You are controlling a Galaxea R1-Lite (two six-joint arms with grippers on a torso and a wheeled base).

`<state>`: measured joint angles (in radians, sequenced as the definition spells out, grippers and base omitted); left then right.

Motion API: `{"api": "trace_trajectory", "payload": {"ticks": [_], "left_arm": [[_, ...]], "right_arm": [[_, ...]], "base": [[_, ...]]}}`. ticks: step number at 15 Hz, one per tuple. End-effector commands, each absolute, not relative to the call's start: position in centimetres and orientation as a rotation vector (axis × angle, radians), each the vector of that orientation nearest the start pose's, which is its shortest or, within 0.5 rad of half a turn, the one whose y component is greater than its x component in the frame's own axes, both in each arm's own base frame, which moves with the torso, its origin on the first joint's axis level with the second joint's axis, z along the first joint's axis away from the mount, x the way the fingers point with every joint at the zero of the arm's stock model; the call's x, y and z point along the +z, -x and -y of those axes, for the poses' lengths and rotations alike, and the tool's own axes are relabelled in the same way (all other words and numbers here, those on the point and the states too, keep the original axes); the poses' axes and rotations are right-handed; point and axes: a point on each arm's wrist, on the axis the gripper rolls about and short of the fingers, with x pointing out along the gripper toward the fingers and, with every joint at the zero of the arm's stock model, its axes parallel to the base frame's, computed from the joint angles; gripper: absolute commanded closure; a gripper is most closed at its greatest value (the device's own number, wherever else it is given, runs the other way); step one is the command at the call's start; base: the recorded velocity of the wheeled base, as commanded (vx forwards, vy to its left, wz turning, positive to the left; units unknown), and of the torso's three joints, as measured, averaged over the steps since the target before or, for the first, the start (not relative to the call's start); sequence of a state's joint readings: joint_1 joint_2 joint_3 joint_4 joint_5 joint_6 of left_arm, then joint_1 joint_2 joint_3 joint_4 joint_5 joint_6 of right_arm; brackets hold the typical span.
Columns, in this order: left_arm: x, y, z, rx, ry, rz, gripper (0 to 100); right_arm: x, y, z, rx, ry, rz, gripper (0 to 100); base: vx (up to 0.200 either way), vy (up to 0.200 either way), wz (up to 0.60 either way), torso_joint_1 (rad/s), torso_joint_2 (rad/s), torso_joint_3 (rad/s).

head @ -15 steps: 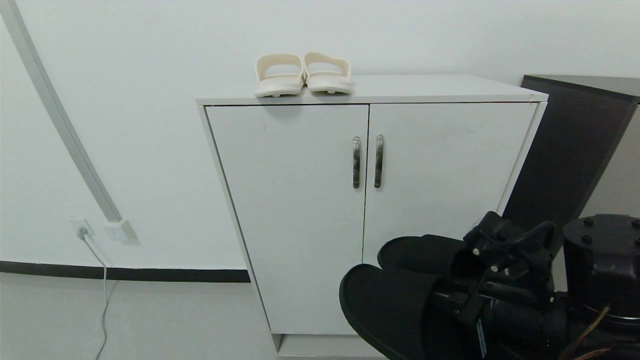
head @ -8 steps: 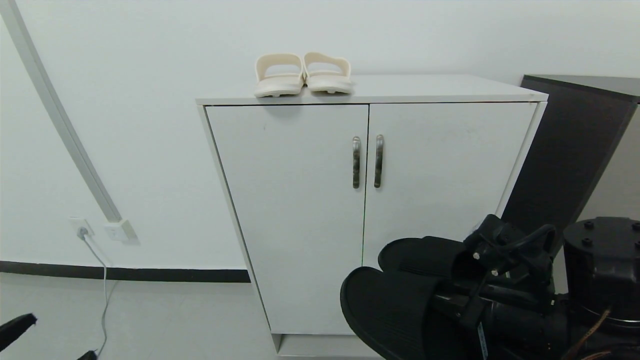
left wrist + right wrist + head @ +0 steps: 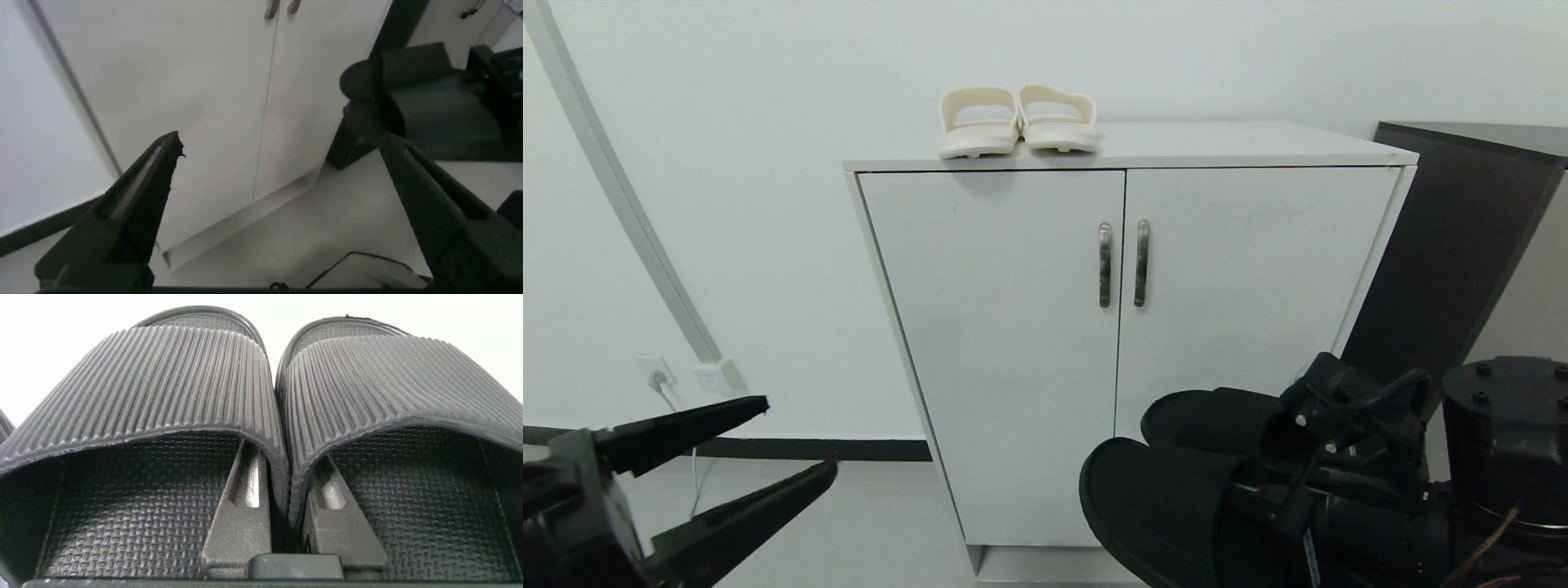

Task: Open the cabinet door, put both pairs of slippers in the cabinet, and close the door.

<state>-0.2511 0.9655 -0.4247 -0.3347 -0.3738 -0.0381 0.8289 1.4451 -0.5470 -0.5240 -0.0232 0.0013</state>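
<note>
Two pairs of slippers matter here, and you have hold of one. Your right gripper (image 3: pixel 286 457) is clamped on the black slippers (image 3: pixel 1168 498). One finger sits inside each slipper under its ribbed strap, and the two inner walls are pinched together between them, so the pair sits side by side on the gripper.

Just beyond the right gripper stands the white cabinet (image 3: pixel 996 367). Both of its doors are closed, and the held pair is low in front of the right-hand door. The two metal handles (image 3: pixel 1104 264) are close together where the doors meet, above the right gripper and to its left.

The cream slippers (image 3: pixel 980 131) are well above that gripper and further left. They rest side by side, touching, on the cabinet top near its front edge, over the left-hand door.

Your left gripper (image 3: pixel 799 434) is spread wide and holds nothing. It is low and off to the left of the cabinet, clear of it, and the handles lie up and to its right.
</note>
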Motion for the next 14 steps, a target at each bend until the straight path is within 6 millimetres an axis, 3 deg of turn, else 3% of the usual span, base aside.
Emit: {"api": "trace_trajectory", "payload": {"ticks": [1, 3, 4, 5, 8, 14], "left_arm": [[19.7, -15.9, 6.1, -0.683, 0.047, -0.261, 0], [19.0, -18.9, 8.4, -0.749, 0.048, -0.212, 0], [18.8, -19.5, 9.0, -0.764, 0.052, -0.203, 0], [18.5, -20.9, 11.0, -0.82, 0.095, -0.168, 0], [19.3, -24.2, 14.4, -0.879, 0.168, -0.146, 0], [22.1, -27.3, 20.0, -1.104, 0.205, -0.181, 0]], "right_arm": [[16.9, -15.3, -16.6, 0.795, 0.158, -0.356, 100], [16.9, -15.3, -16.6, 0.796, 0.159, -0.359, 100], [16.9, -15.3, -16.6, 0.796, 0.159, -0.359, 100], [16.8, -15.3, -16.6, 0.795, 0.16, -0.36, 100], [16.7, -15.2, -16.4, 0.796, 0.161, -0.364, 100], [16.8, -15.1, -16.3, 0.792, 0.159, -0.36, 100]], "base": [[0.0, 0.0, 0.0, 0.0, 0.0, 0.0], [0.0, 0.0, 0.0, 0.0, 0.0, 0.0], [0.0, 0.0, 0.0, 0.0, 0.0, 0.0], [0.0, 0.0, 0.0, 0.0, 0.0, 0.0], [0.0, 0.0, 0.0, 0.0, 0.0, 0.0], [0.0, 0.0, 0.0, 0.0, 0.0, 0.0]]}}
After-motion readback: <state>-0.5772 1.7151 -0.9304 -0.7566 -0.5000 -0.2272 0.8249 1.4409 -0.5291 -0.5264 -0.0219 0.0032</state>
